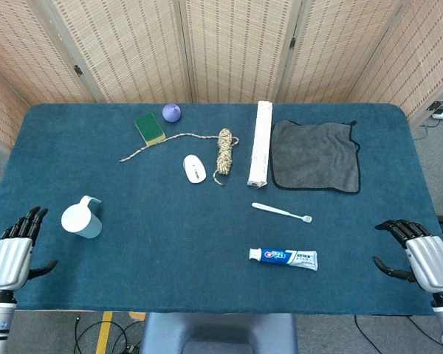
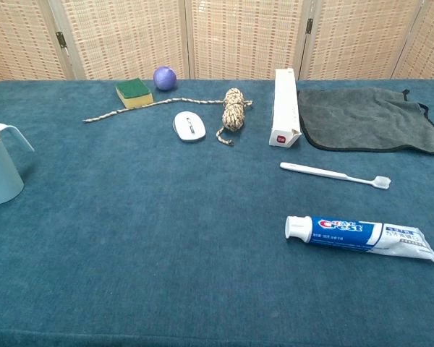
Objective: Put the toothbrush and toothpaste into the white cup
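The toothbrush (image 1: 281, 212) is seen right of centre on the table (image 1: 170, 243), the toothpaste (image 1: 283, 257) just below it, apart. The white cup (image 1: 81, 218) stands at the left, cut off by the frame edge in the chest view. Both hands, left (image 1: 11, 254) and right (image 1: 421, 254), appear only in the head view's lower corners, partly cropped, fingers spread, nothing held.

Head view high, looking down, chest view low, nearer, both facing table (image 1: 207, 295)
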Robot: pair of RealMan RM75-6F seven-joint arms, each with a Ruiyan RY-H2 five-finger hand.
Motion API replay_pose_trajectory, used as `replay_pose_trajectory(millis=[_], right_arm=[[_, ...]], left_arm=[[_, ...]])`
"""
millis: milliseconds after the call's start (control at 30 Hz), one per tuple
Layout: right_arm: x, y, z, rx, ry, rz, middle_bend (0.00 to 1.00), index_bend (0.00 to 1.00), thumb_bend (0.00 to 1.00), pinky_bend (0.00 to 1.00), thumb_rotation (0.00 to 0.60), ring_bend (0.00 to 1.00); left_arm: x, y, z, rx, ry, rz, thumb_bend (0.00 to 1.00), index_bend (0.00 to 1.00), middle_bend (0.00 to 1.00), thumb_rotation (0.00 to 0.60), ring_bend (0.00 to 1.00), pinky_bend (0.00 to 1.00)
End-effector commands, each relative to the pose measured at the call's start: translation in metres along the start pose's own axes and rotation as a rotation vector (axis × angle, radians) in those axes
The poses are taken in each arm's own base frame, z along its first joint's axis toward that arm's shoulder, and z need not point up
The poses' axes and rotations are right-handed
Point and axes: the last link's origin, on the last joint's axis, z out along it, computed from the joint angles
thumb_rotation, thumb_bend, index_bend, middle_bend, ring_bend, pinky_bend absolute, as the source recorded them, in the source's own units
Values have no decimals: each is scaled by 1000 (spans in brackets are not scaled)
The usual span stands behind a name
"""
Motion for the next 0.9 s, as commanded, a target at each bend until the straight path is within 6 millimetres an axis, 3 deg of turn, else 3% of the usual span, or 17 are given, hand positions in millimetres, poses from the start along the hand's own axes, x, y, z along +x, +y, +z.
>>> replay_pose_trajectory(millis=[33,267,600,900], right_arm=[[0,0,0,1,2,2,302,298,183,296,600,250],[6,-4,2,16,68,10,302,298,183,296,600,250],[19,-6,2,28,118,-10,302,298,183,296,600,250],[19,-3,1,19,118,-6,302,298,184,296,600,250]], left_arm=[[0,0,1,-4,0,-3,201,15,80,600,163,289],[1,7,8,-83,-25,-33,184,5,79,600,144,283],[-3,15,38,-160,-108,-2,137,0,37,599,76,280],[-14,22,62,-154,-178,20,127,0,9,539,40,270]])
